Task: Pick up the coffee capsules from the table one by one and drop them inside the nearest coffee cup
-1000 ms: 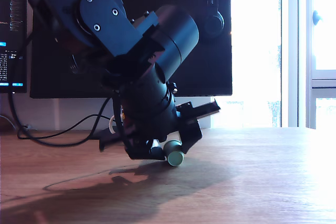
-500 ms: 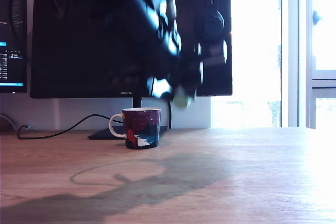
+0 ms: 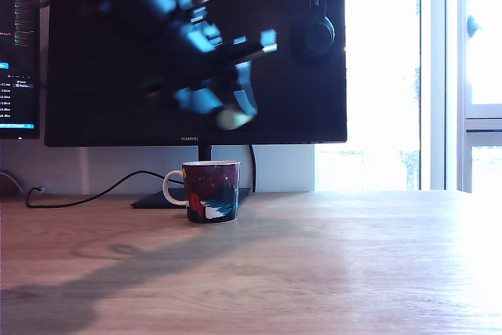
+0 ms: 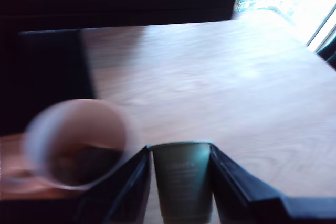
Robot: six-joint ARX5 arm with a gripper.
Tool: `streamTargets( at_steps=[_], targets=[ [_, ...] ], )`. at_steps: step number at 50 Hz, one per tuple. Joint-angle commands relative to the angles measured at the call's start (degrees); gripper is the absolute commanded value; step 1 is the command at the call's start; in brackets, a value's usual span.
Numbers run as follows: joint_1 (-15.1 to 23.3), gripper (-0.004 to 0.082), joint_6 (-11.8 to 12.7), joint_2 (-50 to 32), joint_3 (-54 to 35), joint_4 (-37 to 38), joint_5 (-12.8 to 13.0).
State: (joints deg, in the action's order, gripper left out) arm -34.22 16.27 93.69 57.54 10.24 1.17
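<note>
- Since half a second ago the arm has swung toward the exterior view's left: the blurred gripper [image 3: 227,107] with its pale load, then high at about 1 o'clock from the coffee cup [image 3: 210,191], now hangs almost straight above it, near 12 o'clock, well clear of the rim
- A second ago the same gripper was down on the table [image 3: 337,264], and the cup was hidden behind the arm; the cup has not shifted between the last two pictures
- The jaws are closed to a narrow gap, no wider than the coffee capsule [image 4: 182,182] they clamp; in the wrist view both dark fingers [image 4: 128,187] press its tapered sides, and the capsule reads dull green
- In the exterior view that capsule is only a pale smear [image 3: 232,118] at the gripper's lower end
- The wrist view shows the cup's white inside as a blurred ring [image 4: 79,142] just beside the held capsule; something dark lies in its bottom, too blurred to name
- The cup stands upright on the table, its white handle at 9 o'clock in the exterior view, in front of the monitor [image 3: 314,52]
- The arm's shadow [image 3: 118,272] falls across the wood at about 7 o'clock from the cup
</note>
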Motion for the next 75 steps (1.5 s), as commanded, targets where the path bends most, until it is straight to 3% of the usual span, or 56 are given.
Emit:
streamTargets(
  at_steps=[1, 8, 18, 57, 75],
  targets=[
    [1.27, 0.0142, -1.29, 0.02, 0.61, -0.15, -1.53],
    [4.35, 0.0142, -2.69, 0.04, 3.08, -3.17, -5.22],
    [5.73, 0.0142, -5.64, 0.35, 7.34, -9.77, -6.34],
    [7.02, 0.0142, -9.51, 12.96, 25.09, -28.83, -6.78],
    [7.32, 0.0142, -10.38, 13.38, 25.49, -30.95, -6.75]
  ],
)
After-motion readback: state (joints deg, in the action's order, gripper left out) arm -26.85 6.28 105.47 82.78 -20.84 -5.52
